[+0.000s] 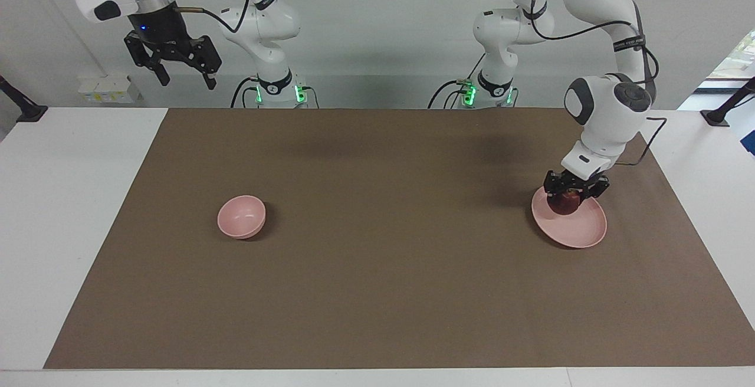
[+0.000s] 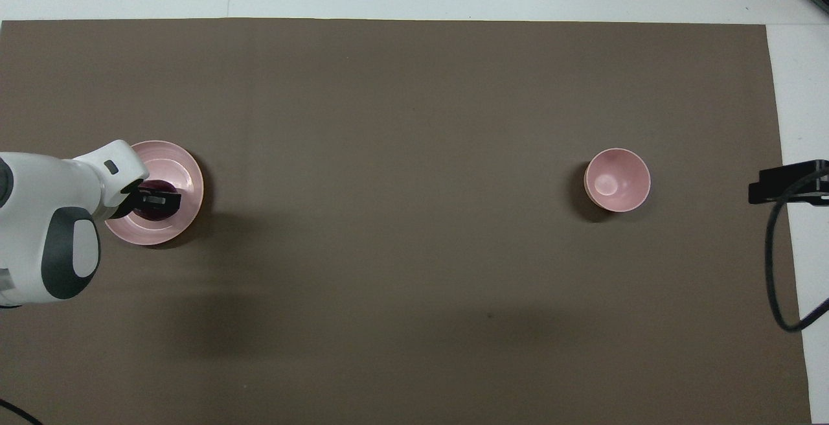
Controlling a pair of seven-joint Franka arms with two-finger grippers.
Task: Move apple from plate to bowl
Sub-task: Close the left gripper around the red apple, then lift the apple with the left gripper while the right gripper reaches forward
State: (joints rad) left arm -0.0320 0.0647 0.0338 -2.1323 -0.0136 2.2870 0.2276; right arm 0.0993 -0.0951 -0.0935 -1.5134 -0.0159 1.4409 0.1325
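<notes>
A dark red apple (image 1: 566, 203) (image 2: 157, 188) is held just above the pale pink plate (image 1: 581, 230) (image 2: 184, 172) at the left arm's end of the brown mat. My left gripper (image 1: 575, 193) (image 2: 155, 202) is shut on the apple from above, its fingers at either side of the fruit. The small deep pink bowl (image 1: 241, 216) (image 2: 617, 179) stands empty toward the right arm's end. My right gripper (image 1: 183, 76) waits high in the air near its base, open, holding nothing.
A brown mat (image 1: 377, 292) covers most of the white table (image 1: 71, 210). A black cable (image 1: 643, 151) loops in the air beside the right gripper. Seen from above, my right gripper and its cable (image 2: 787, 218) show at the mat's edge by the right arm's end.
</notes>
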